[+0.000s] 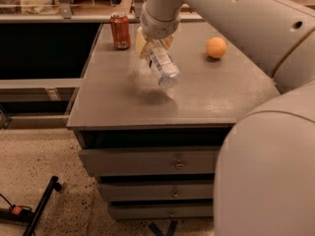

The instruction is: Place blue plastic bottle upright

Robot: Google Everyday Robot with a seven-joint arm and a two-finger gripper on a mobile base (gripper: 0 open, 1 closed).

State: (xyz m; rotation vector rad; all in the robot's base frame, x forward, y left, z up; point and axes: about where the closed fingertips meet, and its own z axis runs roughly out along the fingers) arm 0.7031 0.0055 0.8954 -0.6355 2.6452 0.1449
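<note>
Above the grey table, the gripper pinches one end of the blue plastic bottle between its fingers. The bottle hangs tilted, clear of the tabletop. A red can stands near it at the back, and an orange ball lies well apart.

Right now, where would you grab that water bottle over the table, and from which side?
Probably at its upper end, from above, as the gripper grips it. The water bottle hangs tilted over the table, and its round body is slim enough for the jaws to span.
</note>
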